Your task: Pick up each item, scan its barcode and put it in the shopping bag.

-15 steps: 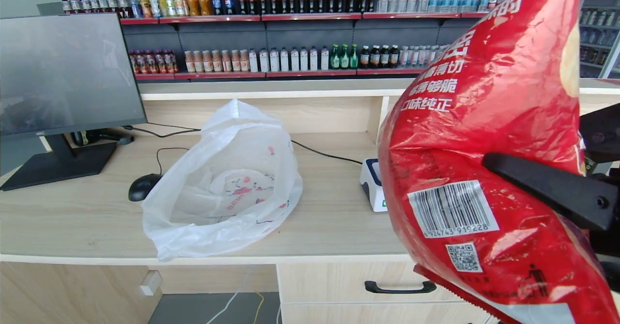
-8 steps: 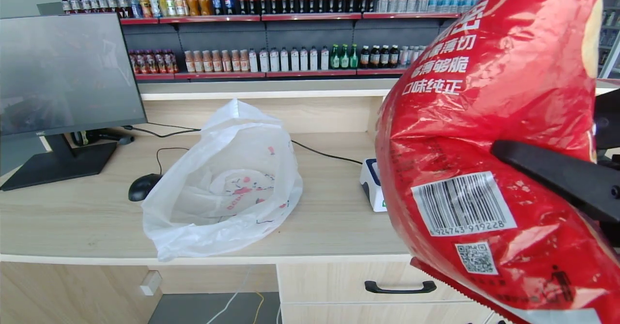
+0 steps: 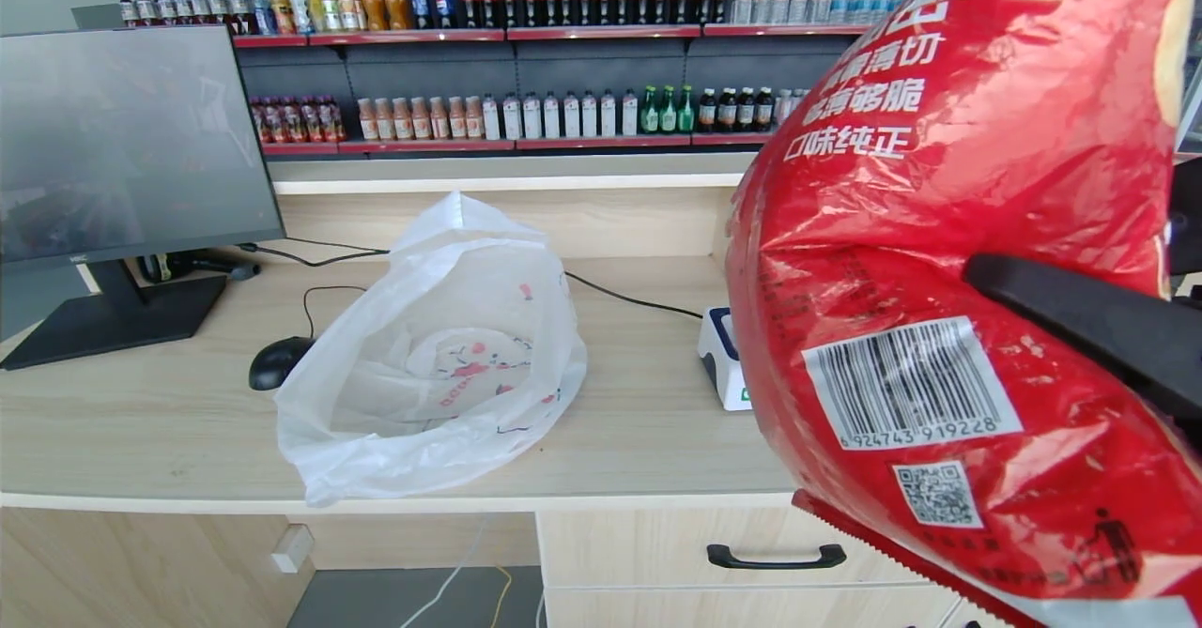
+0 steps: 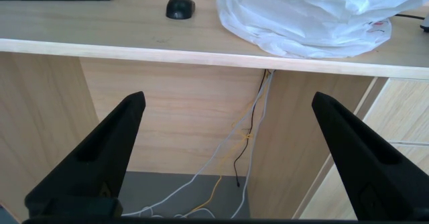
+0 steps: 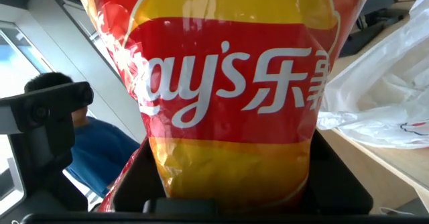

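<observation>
Partly hidden behind one red chip bag (image 3: 958, 262): one white scanner (image 3: 721, 356) on the counter (image 3: 648, 421), with just its left edge visible. Chip bag cut off at the top, right and bottom of the head view, held high and close to that camera above the counter's right end, barcode label facing it. Pinched on both sides near its lower part by the right gripper (image 5: 234, 190); one black finger (image 3: 1080, 328) lying across the bag's face beside the barcode, the other hidden behind the bag.

Spread wide with nothing between the fingers: left gripper (image 4: 228, 150), in front of the counter, a little above the height of its top.

Slumped on the counter well to the left of the chip bag: one white shopping bag (image 3: 441, 356), mouth open, contents hard to make out through the thin plastic. Just beside its left side, one black mouse (image 3: 277, 362). Farther left, one dark monitor (image 3: 131, 140), cut off at the frame edge.
</observation>
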{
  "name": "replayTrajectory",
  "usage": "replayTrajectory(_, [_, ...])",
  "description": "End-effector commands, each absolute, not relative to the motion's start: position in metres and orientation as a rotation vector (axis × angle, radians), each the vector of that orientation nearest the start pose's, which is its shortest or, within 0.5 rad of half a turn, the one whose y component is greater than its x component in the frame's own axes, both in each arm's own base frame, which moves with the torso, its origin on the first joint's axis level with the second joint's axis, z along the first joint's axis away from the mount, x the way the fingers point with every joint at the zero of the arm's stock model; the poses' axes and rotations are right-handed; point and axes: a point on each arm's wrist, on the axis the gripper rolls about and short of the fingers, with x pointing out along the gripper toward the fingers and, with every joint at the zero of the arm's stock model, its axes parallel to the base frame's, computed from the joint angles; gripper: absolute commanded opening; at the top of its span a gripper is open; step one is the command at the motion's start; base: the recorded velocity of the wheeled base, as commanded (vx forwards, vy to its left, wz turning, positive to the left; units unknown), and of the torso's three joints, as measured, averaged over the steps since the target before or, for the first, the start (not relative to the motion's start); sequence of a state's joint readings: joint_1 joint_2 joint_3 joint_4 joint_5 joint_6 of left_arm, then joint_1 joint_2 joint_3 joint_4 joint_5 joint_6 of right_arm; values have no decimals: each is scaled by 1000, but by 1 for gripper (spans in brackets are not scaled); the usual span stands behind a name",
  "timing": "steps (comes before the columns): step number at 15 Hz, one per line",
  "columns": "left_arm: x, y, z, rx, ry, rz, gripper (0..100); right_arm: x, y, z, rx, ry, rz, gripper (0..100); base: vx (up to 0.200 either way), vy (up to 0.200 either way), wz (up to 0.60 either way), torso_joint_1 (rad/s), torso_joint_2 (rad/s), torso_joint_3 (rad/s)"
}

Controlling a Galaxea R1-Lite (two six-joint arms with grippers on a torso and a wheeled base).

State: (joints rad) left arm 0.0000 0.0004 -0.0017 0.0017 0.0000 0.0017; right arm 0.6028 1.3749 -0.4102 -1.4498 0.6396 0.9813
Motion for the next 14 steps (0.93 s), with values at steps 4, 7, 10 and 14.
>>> replayTrajectory(4, [-23,0,76,2,0,0,100,148,118,235,819,137,1354,0,0,0,0,0,0,0])
replayTrajectory(7, [-23,0,76,2,0,0,100,148,116,235,798,114,1345,0,0,0,0,0,0,0])
replayTrajectory(10, [-23,0,76,2,0,0,100,143,113,212,709,134,1299,0,0,0,0,0,0,0])
replayTrajectory(14, [-23,0,76,2,0,0,100,145,101,182,546,127,1179,0,0,0,0,0,0,0])
